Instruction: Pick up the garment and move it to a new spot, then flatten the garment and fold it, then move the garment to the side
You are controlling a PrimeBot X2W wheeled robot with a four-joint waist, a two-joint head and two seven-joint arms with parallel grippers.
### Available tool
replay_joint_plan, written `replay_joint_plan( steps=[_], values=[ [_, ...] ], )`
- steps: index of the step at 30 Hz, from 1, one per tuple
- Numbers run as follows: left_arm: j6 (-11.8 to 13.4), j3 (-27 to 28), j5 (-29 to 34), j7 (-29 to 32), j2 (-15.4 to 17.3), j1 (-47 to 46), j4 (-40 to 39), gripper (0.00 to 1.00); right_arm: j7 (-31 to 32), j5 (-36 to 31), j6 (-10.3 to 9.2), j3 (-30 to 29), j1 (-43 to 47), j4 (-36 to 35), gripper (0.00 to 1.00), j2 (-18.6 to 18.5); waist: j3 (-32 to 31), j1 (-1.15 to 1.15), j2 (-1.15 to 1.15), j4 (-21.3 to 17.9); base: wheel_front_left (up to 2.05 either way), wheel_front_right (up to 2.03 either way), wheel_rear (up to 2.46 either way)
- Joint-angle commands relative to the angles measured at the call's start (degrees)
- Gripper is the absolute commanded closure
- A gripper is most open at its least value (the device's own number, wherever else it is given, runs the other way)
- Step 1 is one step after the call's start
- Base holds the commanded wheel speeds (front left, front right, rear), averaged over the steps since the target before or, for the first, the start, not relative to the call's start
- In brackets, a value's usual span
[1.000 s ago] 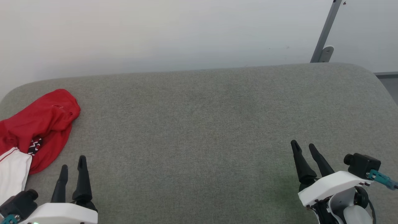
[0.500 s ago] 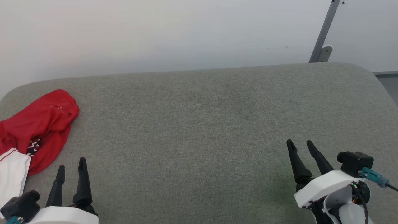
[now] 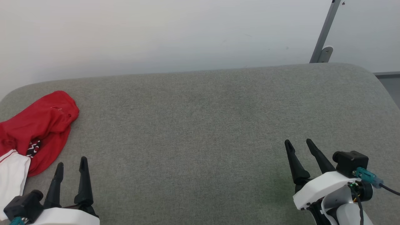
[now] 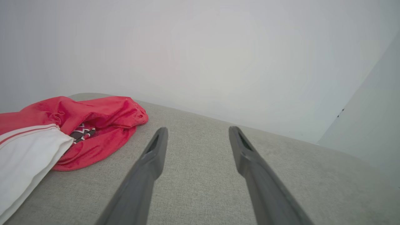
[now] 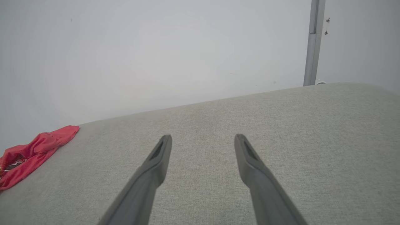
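The garment (image 3: 37, 125) lies crumpled at the far left edge of the grey padded table (image 3: 200, 125), red with a white sleeve (image 3: 11, 175) hanging toward the front. It also shows as a red heap in the left wrist view, the garment (image 4: 93, 125), and small at the left in the right wrist view, the garment (image 5: 34, 150). My left gripper (image 3: 71, 162) is open just right of the garment's front end, apart from it, open left gripper (image 4: 197, 131) over bare cloth. My right gripper (image 3: 298, 143) stands open at the lower right, open right gripper (image 5: 203, 137), nothing between its fingers.
A pale wall rises behind the table's far edge. A grey metal post (image 3: 325, 34) with a bracket stands at the far right corner. The table's corners are rounded, and the garment's white sleeve reaches the left edge.
The right gripper has drifted a little to the left and up in the head view. The left gripper has risen slightly. The garment lies as before.
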Motion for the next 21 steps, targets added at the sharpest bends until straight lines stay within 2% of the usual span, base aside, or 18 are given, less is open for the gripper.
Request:
replay_joint_plan(
  steps=[1,21],
  values=[
    [0.27,-0.09,1.04,-0.61,0.57,0.54,-0.55,0.00,-0.55,-1.18,-0.01,0.10,-0.90,-0.55,0.00,-0.19,0.00,0.00,0.00,0.00,0.00,0.00,0.00],
    [0.93,-1.19,7.63,-2.80,2.33,1.27,-1.23,0.00,-1.92,-8.80,-0.01,0.57,-0.62,-0.60,0.00,-0.42,-0.35,0.00,0.00,-0.26,0.00,0.00,0.00]
  ],
)
